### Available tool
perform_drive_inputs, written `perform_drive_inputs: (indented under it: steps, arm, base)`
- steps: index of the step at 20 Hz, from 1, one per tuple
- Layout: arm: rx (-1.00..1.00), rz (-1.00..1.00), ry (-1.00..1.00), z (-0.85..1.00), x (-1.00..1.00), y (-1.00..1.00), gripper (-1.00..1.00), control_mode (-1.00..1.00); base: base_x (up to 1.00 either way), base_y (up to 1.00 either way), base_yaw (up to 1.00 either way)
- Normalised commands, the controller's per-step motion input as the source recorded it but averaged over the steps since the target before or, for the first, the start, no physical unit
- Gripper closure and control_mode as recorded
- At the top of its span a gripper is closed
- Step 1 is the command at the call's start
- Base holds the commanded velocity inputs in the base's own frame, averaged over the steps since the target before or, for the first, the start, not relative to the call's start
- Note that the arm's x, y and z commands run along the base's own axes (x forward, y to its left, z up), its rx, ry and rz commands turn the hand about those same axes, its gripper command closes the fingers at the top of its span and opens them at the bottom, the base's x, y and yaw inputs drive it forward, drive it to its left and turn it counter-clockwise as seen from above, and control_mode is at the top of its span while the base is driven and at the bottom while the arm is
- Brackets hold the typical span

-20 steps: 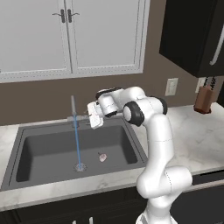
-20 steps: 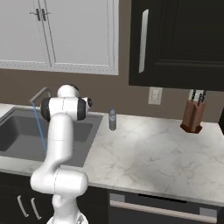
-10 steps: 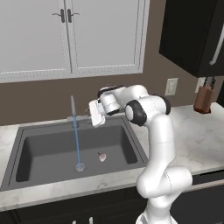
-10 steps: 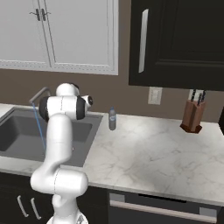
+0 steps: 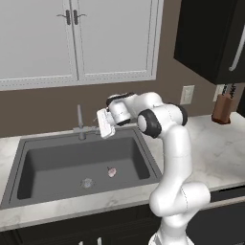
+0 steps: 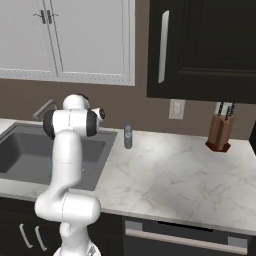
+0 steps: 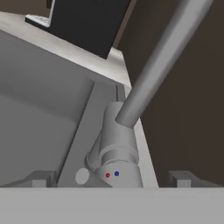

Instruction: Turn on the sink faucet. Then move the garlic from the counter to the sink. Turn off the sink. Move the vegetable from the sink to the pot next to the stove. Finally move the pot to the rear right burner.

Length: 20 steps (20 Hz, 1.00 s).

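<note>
One change: we see no water stream under the faucet (image 5: 80, 125) now, unlike before.
Claw (image 5: 104, 125): beside faucet base; grip width we cannot tell.
Garlic (image 5: 111, 172): on sink (image 5: 28, 162) floor.

Knife block (image 6: 220, 132) far rt; bottle (image 6: 128, 136) nr sink – upright.

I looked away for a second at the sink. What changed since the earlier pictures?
The blue water stream that ran from the faucet into the sink is gone. The pincer sits beside the faucet's base, barely shifted. The garlic lies in the basin as before; the bottle and knife block are unmoved.
</note>
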Motion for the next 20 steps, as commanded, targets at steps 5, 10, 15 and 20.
perform_drive_inputs:
  steps: [5,10,15,20]
  arm:
    - [-0.03,0.0,0.0,0.0,0.0,0.47,-1.0,-1.0]
    - [-0.01,0.0,0.0,0.01,0.0,0.31,-1.0,-1.0]
    - [0.0,0.01,-0.04,0.08,-0.14,-0.18,-1.0,-1.0]
    - [0.0,0.01,-0.08,0.0,-0.31,-0.41,-1.0,-1.0]
  base:
    - [0.0,0.0,0.0]
    - [0.0,0.0,0.0]
    - [0.0,0.0,0.0]
    - [0.0,0.0,0.0]
